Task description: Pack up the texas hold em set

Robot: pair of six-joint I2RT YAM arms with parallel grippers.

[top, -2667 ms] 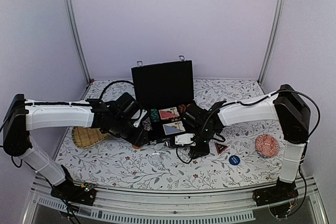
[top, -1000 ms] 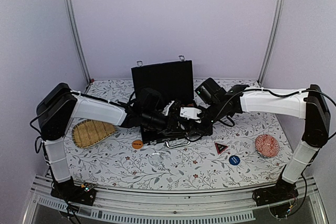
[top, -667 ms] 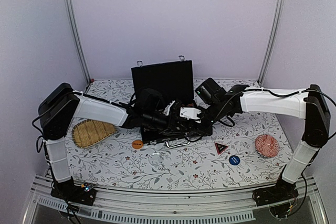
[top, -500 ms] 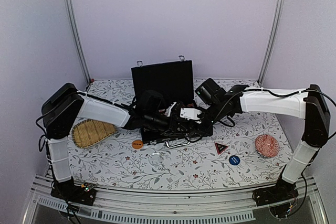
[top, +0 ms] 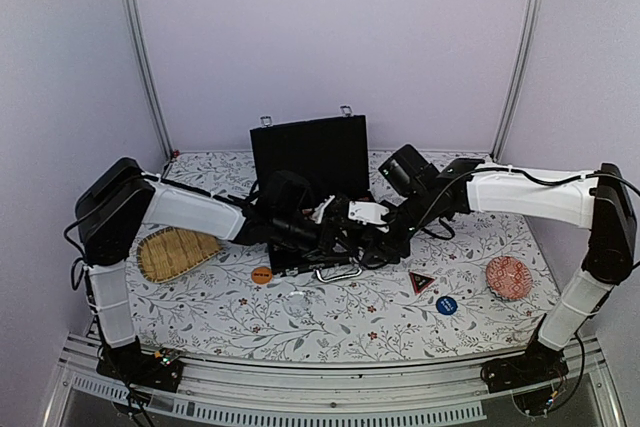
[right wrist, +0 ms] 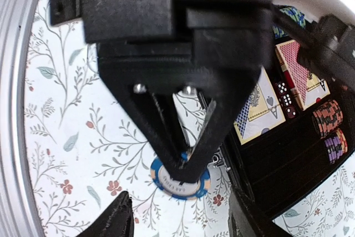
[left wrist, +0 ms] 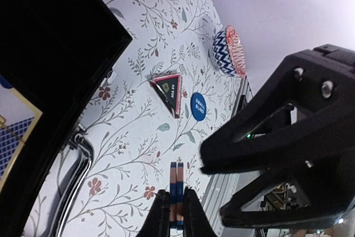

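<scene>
**Top external:** case (top: 308, 152) stands open on the worktop (top: 300, 322), lid upright. The left arm (top: 190, 212) and right arm (top: 520, 192) cover its base, so you cannot read either grip here.

**Left wrist:** left end effector (left wrist: 176, 217) pinches two blue poker chips (left wrist: 176, 184) just outside the case. Lower them edge-on into a slot.

**Right wrist:** right end effector (right wrist: 180, 165) is open near a blue-orange chip (right wrist: 180, 182). The chip stacks (right wrist: 331, 129) show near the frame edge.

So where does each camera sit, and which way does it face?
Top external: high behind, looking down on the table; both arms show.
Left wrist: on the left arm, facing past its fingers, pinching stacked chips, toward the bowl.
Right wrist: on the right arm, facing past its fingers, open near a blue chip, at the case.
All show the case.
</scene>
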